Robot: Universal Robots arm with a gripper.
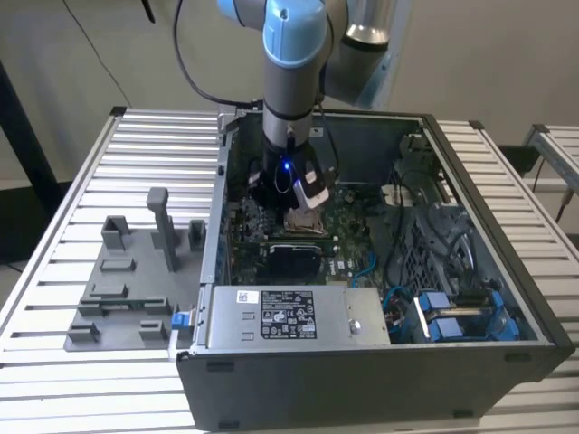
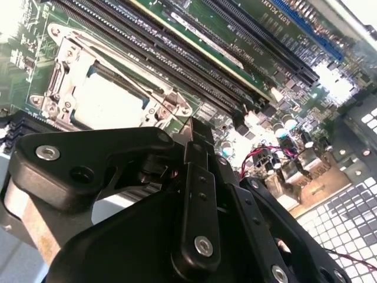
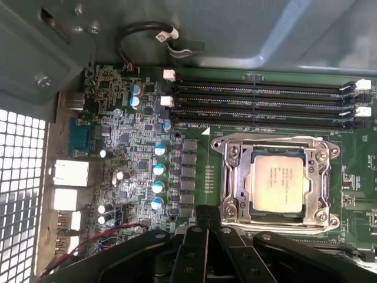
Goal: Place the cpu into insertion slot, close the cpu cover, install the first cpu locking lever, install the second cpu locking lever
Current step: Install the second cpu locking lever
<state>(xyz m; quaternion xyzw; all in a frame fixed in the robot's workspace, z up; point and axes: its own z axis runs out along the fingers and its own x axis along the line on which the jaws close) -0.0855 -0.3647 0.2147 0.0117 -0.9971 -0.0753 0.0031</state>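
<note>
Just beyond my hand [image 3: 203, 233] the cpu [image 3: 277, 181] sits flat in the insertion slot [image 3: 235, 203], silvery-tan top up. Cpu cover [image 3: 275, 141] lies closed over it, thin silver frame around the chip, chip showing through its square window. Both wrist views show the same; in the second wrist view the cpu [image 2: 109, 100] is beyond my hand [image 2: 197, 147] with the cover frame [image 2: 68, 56] around it. My hand holds nothing; fingers [image 3: 197, 247] look close together, but I cannot tell if they are fully pressed. Green circuit board [image 3: 135, 135] surrounds the socket, long black memory slots [image 3: 265, 103] on its far side. In the exterior view my hand [image 1: 291, 188] hangs inside the open computer case [image 1: 362, 380], right above the socket, case on the slatted bench [image 1: 118, 181].
</note>
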